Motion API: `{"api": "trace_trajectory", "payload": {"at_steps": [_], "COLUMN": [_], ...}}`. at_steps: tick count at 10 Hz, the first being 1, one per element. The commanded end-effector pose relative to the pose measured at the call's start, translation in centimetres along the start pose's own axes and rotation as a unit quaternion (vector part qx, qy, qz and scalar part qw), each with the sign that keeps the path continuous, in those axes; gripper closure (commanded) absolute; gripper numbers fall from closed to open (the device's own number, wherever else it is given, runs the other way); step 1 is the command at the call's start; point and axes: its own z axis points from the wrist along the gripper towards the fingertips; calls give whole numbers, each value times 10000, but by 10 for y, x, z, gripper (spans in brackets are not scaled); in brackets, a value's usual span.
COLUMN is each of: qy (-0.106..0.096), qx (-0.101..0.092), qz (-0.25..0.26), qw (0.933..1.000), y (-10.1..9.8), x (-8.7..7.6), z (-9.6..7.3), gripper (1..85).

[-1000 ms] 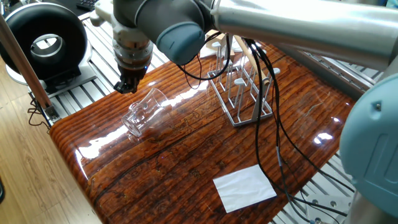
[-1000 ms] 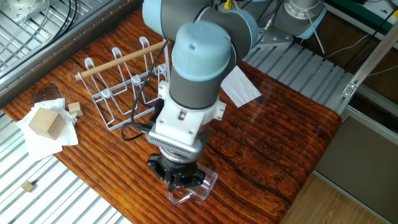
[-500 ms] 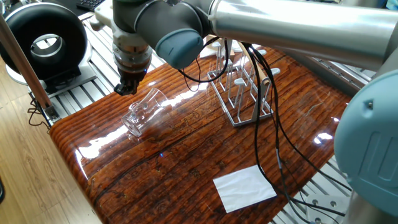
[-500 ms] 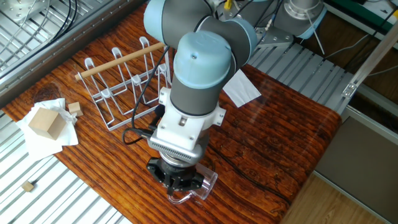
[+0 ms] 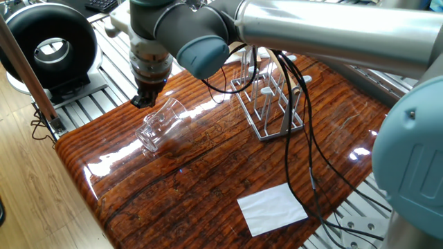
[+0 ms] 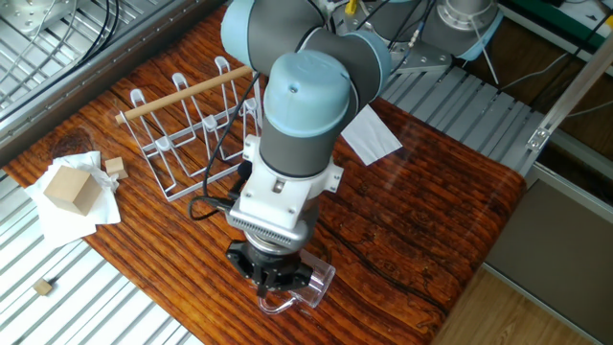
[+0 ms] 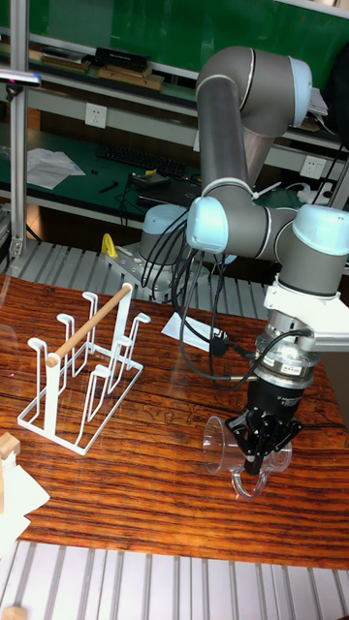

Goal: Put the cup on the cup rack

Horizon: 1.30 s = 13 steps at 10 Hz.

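Observation:
The cup (image 5: 160, 124) is a clear glass mug with a handle, lying on its side on the wooden table, near the left edge. My gripper (image 5: 143, 99) hangs just above and behind it, fingers drawn together with nothing between them. In the other fixed view the gripper (image 6: 273, 278) covers most of the cup (image 6: 311, 287). The tall fixed view shows the fingertips (image 7: 255, 461) in front of the cup (image 7: 225, 455). The cup rack (image 5: 274, 130), white wire with a wooden rod (image 6: 187, 93), stands apart from the cup, further back on the table (image 7: 87, 387).
A white paper sheet (image 5: 272, 207) lies near the table's front edge. A wooden block (image 6: 72, 187) on crumpled paper and small cubes (image 6: 115, 166) sit beyond the rack. A black ring-shaped device (image 5: 48, 41) stands off the table. Black cables (image 5: 297, 111) hang from the arm over the rack.
The gripper has shifted slightly down and toward the cup. The cup and rack have not moved.

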Motion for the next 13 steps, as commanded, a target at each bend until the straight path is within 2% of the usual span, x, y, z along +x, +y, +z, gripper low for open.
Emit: {"api": "trace_trajectory", "payload": {"at_steps": [1,6,9,11,13], "qy": [68,154,200,201,224], "qx": [-111,-189,-221,-333,-335], "qz": [62,-50,-77,-81,-122], "qw": [9999,9997,9995,9992,9991], "y": [3,2,4,6,5], "x": [11,26,30,36,39], "z": [1,-2,-6,-11,-16], "gripper": [847,847,847,847,847]}}
